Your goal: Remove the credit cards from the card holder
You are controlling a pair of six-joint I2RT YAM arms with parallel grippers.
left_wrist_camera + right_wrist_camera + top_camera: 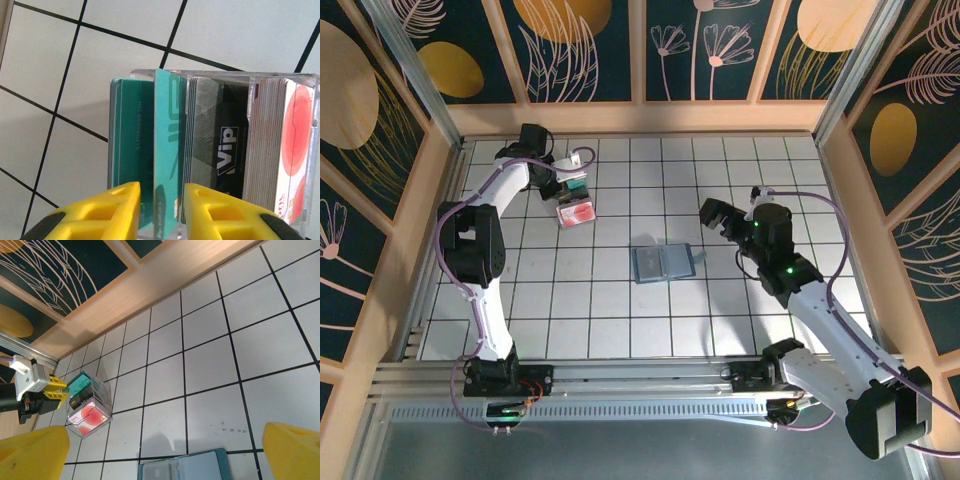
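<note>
Clear acrylic rack (pixel 576 210), card-filled, well apart from card holder (pixel 663 263).

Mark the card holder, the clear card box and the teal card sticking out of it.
card holder (pixel 664 264): top external view, its centre fold.
clear card box (pixel 225 75): left wrist view, its far rim.
teal card (pixel 170 150): left wrist view, middle of its face.

Robot lab test cell: white square-tiled tabletop (pixel 620 300), wood-framed dark floral wall panels (pixel 580 40), silver aluminium rail frame (pixel 620 385) along the near edge.
</note>
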